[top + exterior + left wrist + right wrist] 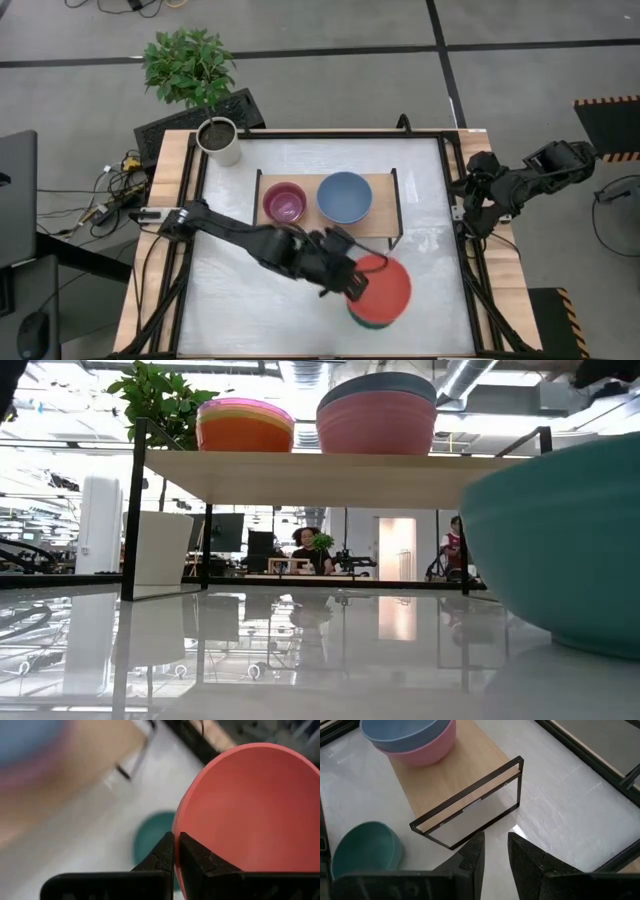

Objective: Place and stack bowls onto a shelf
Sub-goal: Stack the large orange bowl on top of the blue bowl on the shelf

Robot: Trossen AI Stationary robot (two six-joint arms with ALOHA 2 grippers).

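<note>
**Red bowl held above the teal bowl, in front of the shelf**

The red bowl was clamped at its rim between the fingers of the left gripper, the two dark fingers pressed together on the thin edge in the left wrist view. The bowl hung over the teal bowl, which sat on the white table just in front of the shelf's right end. In the low view the teal bowl filled the right side, resting on the table surface.

The shelf stood behind the held bowl, its light wooden board carried on a thin black frame. On it, toward the left, sat a purple bowl on top of a stack; beside it, toward the right, a blue bowl was nested in a pink bowl. A white plant pot stood behind the shelf's left end.

The right gripper waited at the table's edge, off the shelf's right end, its fingers a little apart and holding nothing.
</note>
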